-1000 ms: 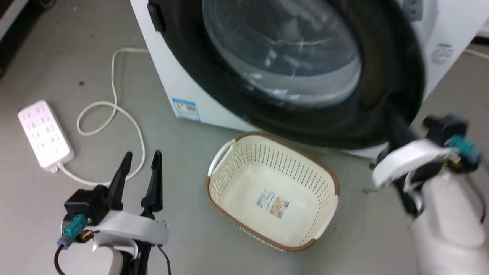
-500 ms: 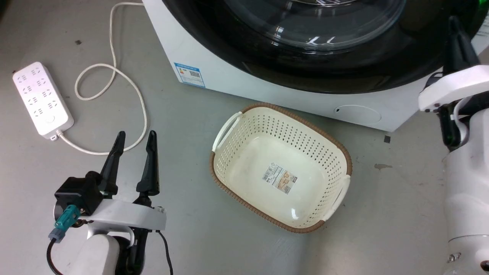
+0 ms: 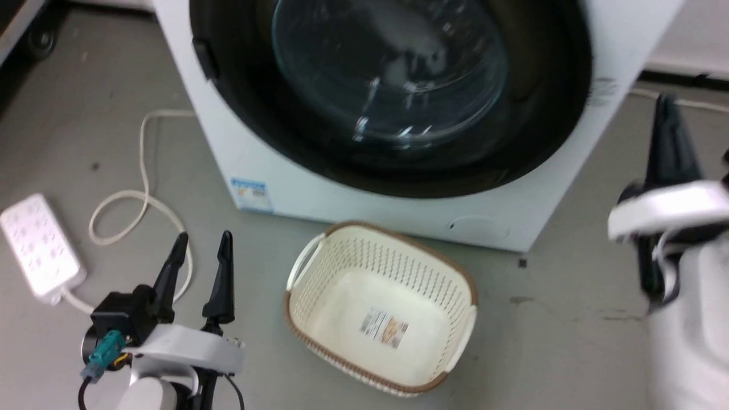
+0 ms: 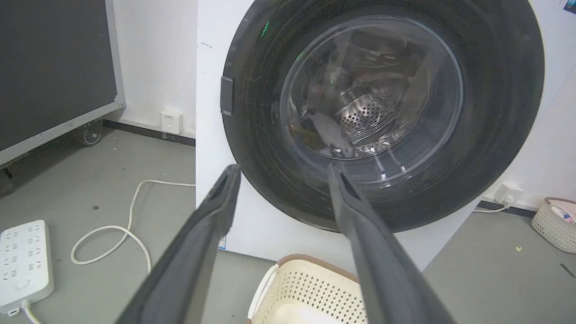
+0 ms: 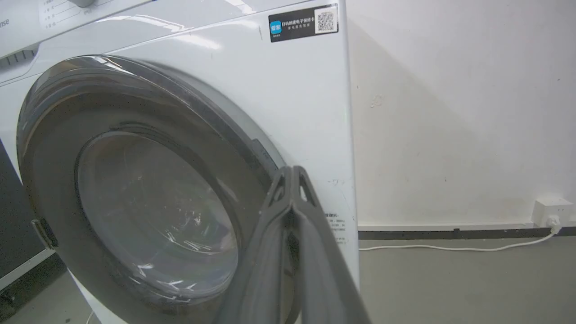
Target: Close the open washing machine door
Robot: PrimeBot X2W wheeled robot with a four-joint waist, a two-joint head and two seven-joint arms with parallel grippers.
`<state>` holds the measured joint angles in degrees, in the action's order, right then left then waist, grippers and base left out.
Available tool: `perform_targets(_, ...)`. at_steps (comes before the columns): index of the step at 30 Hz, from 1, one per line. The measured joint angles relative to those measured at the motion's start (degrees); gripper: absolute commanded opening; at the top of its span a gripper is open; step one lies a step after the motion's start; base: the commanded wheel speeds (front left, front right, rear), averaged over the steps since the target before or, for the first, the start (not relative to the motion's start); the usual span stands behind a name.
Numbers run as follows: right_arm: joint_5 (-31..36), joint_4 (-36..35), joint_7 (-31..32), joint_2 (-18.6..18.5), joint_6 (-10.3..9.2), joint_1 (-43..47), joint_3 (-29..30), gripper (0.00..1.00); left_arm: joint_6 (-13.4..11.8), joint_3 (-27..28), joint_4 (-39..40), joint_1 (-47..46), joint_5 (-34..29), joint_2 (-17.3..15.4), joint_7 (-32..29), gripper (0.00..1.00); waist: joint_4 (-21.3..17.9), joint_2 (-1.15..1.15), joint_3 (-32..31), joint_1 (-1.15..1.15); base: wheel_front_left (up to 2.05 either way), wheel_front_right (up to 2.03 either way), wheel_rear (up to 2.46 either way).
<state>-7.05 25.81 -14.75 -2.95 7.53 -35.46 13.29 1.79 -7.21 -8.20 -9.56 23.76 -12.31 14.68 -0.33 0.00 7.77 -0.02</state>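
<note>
Evidently, the round, black-rimmed washing machine door [image 4: 490, 117], its clear glass bowl bulging, is seen lying flat against the boxy white washing machine [image 3: 347, 200]. A perforated steel drum [image 4: 366, 110] is glimpsed through the glass. A blue label [image 3: 251, 195] and a black QR sticker [image 5: 302, 22] are carried, their writing unreadable. The left gripper [image 3: 204, 238] is held spread; the right gripper [image 5: 292, 173] is pressed together.

Grey floor [image 3: 541, 341] surrounds a cream perforated basket [image 3: 364, 267], a white power strip [image 3: 37, 247] and its looped cord [image 3: 142, 154] lying well to the basket's left. Behind the basket stand white walls [image 5: 450, 112] with a dark skirting strip [image 5: 450, 234]; a dark wheeled panel [image 4: 54, 67] sits far to its left.
</note>
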Motion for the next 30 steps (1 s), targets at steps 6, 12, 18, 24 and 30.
perform_targets(6, -0.15, -4.87, -0.01, 0.01, 0.00, 12.82, -4.88, 0.00, -0.01, 0.41, -0.56, 2.16, -0.25, -0.11, 0.00, 1.00, -4.28, 0.00, -5.29, 0.00, 0.00, 0.00, 0.00)
perform_targets(12, 1.15, -7.23, 0.02, -0.05, 0.00, 21.19, -7.48, 0.00, -0.12, 0.60, -0.35, 2.89, -1.55, -0.15, 0.00, 1.00, -7.66, 0.00, -8.71, 0.00, 0.00, 0.00, 0.00)
perform_targets(18, 1.60, -9.98, 1.54, -0.04, 0.00, 28.17, -9.11, 0.00, -0.76, -0.09, -1.26, 3.85, -2.70, 0.18, -0.01, 1.00, -7.45, 0.00, -10.00, 0.01, 0.00, 0.00, 0.00)
perform_targets(24, 1.53, -12.33, 3.71, 0.03, 0.00, 31.73, -9.51, 1.00, -1.70, -0.12, -3.18, 4.33, -2.82, 0.21, -0.81, 1.00, -6.40, 0.00, -10.13, 0.01, 0.00, 0.00, 0.00)
perform_targets(30, 1.31, -13.36, 4.91, 0.02, 0.00, 32.36, -9.12, 1.00, -2.21, -0.29, -3.89, 4.33, -2.41, 0.24, -2.08, 1.00, -5.93, 0.00, -9.96, 0.02, 0.00, 0.00, 0.00)
